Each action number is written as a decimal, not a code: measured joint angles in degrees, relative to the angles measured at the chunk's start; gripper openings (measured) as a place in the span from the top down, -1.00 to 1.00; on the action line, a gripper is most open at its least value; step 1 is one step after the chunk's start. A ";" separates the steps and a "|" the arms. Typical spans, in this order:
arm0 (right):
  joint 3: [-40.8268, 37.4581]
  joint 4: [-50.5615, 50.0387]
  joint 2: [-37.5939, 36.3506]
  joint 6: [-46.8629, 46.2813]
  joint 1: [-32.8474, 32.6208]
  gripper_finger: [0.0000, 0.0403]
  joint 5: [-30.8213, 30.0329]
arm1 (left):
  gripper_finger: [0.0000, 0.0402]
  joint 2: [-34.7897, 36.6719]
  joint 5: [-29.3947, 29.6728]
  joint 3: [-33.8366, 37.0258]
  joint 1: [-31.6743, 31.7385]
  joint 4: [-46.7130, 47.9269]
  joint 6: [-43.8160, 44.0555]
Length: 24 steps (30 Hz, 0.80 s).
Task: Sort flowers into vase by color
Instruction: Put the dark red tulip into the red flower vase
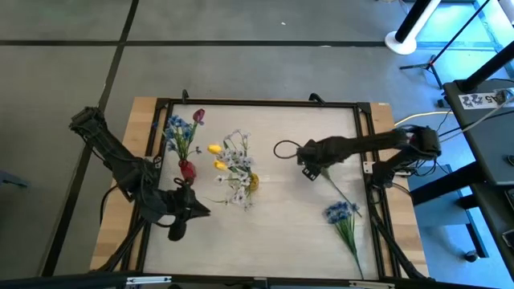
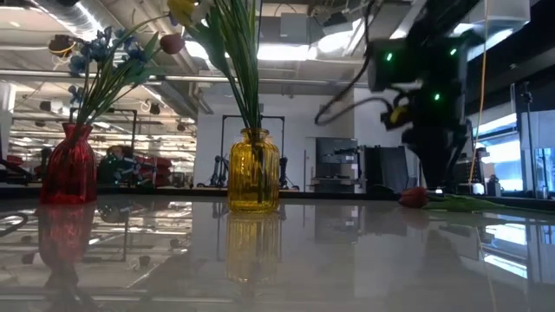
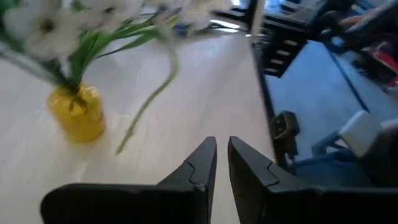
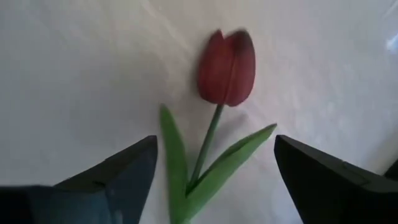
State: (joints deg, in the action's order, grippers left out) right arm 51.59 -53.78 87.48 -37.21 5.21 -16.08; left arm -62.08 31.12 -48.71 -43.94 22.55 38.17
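A dark red tulip (image 4: 226, 60) lies flat on the table, its stem and leaves (image 4: 205, 155) pointing back between the fingers of my right gripper (image 4: 214, 180). That gripper is open and hovers over it (image 1: 309, 166), its fingers either side of the stem without touching. In the low view the bud (image 2: 414, 198) rests on the table below the gripper (image 2: 431, 139). A red vase (image 1: 186, 169) holds blue blooms and a red bud. A yellow vase (image 1: 251, 181) holds yellow tulips and white sprigs. My left gripper (image 3: 221, 149) is shut, empty, near the table's near-left side (image 1: 189, 210).
A blue clustered flower (image 1: 341, 212) lies on the table near the right edge, its stems pointing at the near edge. A black cable loop (image 1: 285, 149) lies just left of the right gripper. A black frame (image 1: 257, 103) runs round the table. One bent stem (image 3: 149, 99) droops beside the yellow vase.
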 joint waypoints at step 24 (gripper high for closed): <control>8.63 9.11 1.59 11.81 1.35 0.89 -3.32 | 0.81 10.61 23.14 0.00 -4.57 -2.76 -9.94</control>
State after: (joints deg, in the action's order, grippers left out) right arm 60.22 -44.67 89.07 -25.40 6.56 -19.39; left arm -51.47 54.26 -48.71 -48.51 19.79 28.23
